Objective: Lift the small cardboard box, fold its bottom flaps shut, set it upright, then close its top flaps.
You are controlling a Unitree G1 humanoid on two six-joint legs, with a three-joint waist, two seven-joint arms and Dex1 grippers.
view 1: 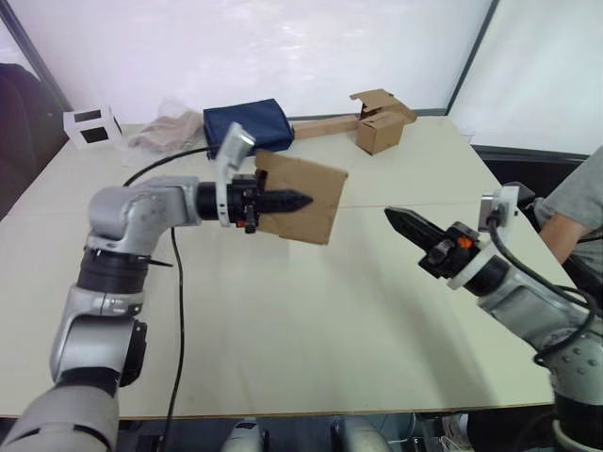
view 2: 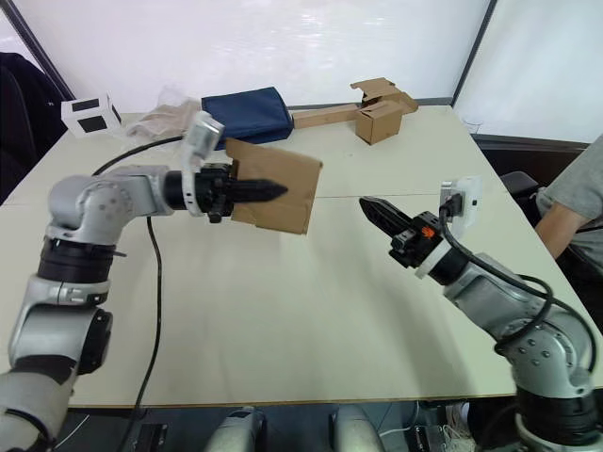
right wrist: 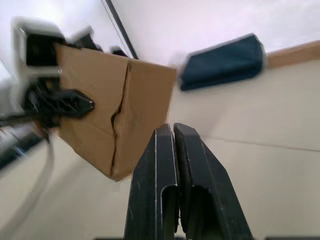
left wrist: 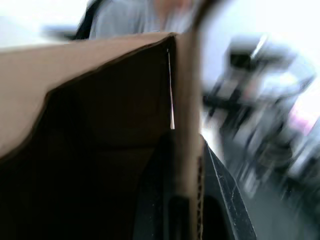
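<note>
The small cardboard box (view 1: 303, 196) hangs in the air above the middle of the table (view 1: 311, 330), carried by the left gripper (view 1: 283, 201), whose two black fingers are pinched on one cardboard wall, one finger outside and one inside, as the left wrist view shows with the wall (left wrist: 187, 150) clamped between them. The box is tilted, its lower corner pointing down toward the tabletop but clear of it, with a crease running down the face turned to the right arm (right wrist: 117, 115). The right gripper (view 2: 377, 212) floats apart from the box on its right side, fingers pressed together and holding nothing, its tip aimed toward the box with open air between them. Below and around both arms the pale tabletop lies bare, a faint seam crossing it near the middle, giving free room toward the near edge and to either side. Things gather only along the far edge: a dark blue pouch (view 1: 250, 122), a crumpled clear plastic bag (view 1: 170, 127) beside it, a white cube with black squares (view 1: 91, 125) at the far left corner, and a second brown box (view 1: 380, 127) joined to a long cardboard strip (view 1: 325, 127) at the far right. A black cable (view 1: 174, 301) trails over the table beneath the left arm. White panels back the table, and a person's grey sleeve (view 1: 575, 202) shows at the right edge.
</note>
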